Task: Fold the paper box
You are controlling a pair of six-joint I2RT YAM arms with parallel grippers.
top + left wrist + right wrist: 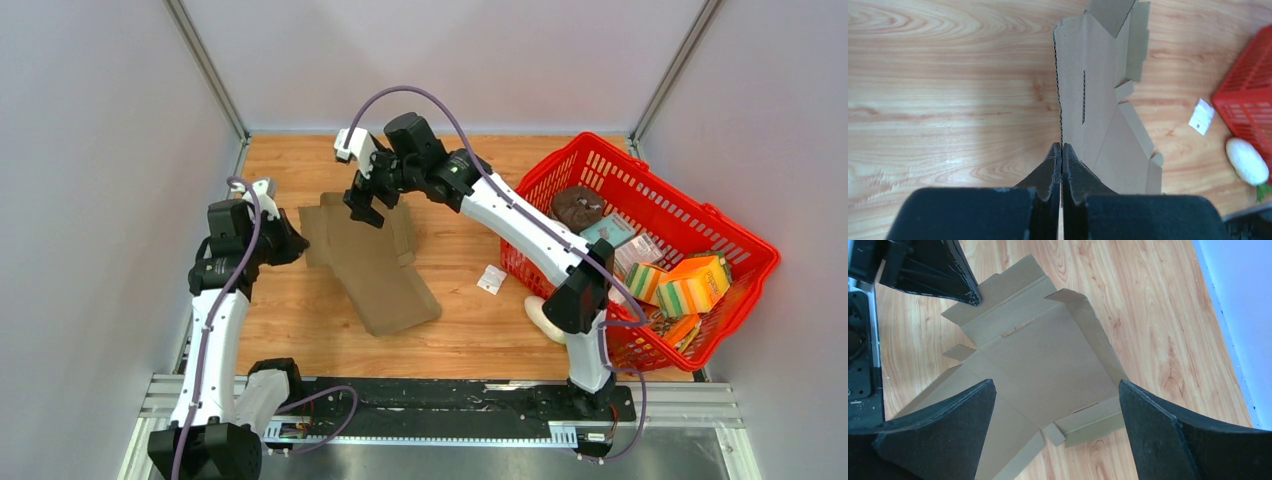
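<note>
Brown cardboard paper box (375, 270) — flat, long axis far-left to near-right; left claw (1062, 150) clamped on its left edge, right claw (1056, 385) spread apart above its far end.

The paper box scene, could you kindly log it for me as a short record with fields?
paper box: mostly flat die-cut sheet, held up above the wooden table
left end effector: closed, pinching the sheet's left edge
right end effector: open, above the sheet's far part
red basket: right of the sheet, holds items
white packet: between sheet and basket
</note>
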